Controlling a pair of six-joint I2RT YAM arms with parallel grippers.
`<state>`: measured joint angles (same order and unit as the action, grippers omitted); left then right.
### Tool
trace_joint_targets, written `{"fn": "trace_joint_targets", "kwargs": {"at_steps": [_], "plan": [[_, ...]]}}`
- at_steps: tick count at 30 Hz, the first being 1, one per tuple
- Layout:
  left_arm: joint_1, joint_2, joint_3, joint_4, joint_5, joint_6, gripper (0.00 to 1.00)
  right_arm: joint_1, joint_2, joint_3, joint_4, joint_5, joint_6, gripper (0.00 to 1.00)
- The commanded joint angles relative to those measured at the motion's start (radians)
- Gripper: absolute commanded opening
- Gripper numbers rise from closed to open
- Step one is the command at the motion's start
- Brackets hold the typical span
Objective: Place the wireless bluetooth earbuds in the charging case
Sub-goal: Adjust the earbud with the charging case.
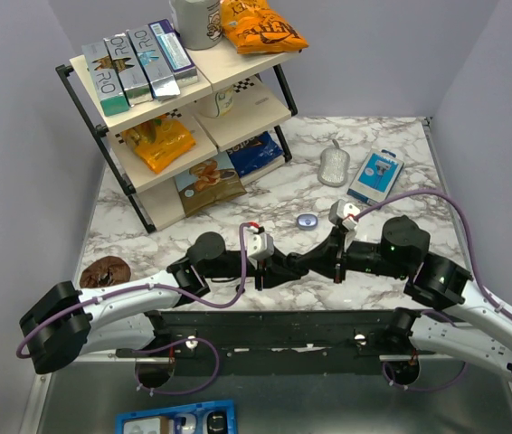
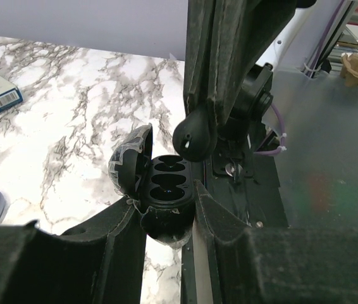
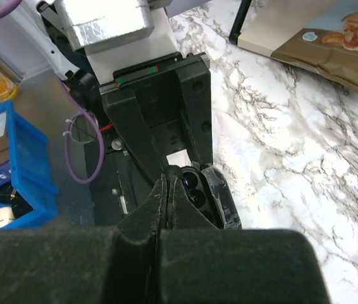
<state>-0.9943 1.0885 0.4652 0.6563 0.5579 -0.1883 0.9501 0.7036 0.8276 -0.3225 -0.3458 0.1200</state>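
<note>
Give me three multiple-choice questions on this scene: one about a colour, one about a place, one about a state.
1. What colour is the earbud at the tips of the right gripper?
A. white
B. black
C. red

2. Where is the charging case?
A. in the right gripper
B. lying loose, held by nothing
C. between the fingers of the left gripper

3. How is the case's lid?
A. open
B. shut
C. taken off

Answers:
1. B, it shows glossy black in the left wrist view.
2. C, the left fingers clamp its sides.
3. A, the lid is tipped back on its hinge and two wells show.
</note>
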Motion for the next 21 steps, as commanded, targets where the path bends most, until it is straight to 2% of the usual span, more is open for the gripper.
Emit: {"fn": "trace_joint_targets", "kwargs": {"at_steps": [1,21], "plan": [[0.002,-0.019,0.021,0.051,-0.004,-0.011,0.0,0.006,-0.018,-0.024,0.033,-0.019,0.003,0.01],[0.002,-0.019,0.018,0.085,0.017,-0.037,0.0,0.007,-0.019,-0.056,0.026,-0.016,-0.036,0.01]]}}
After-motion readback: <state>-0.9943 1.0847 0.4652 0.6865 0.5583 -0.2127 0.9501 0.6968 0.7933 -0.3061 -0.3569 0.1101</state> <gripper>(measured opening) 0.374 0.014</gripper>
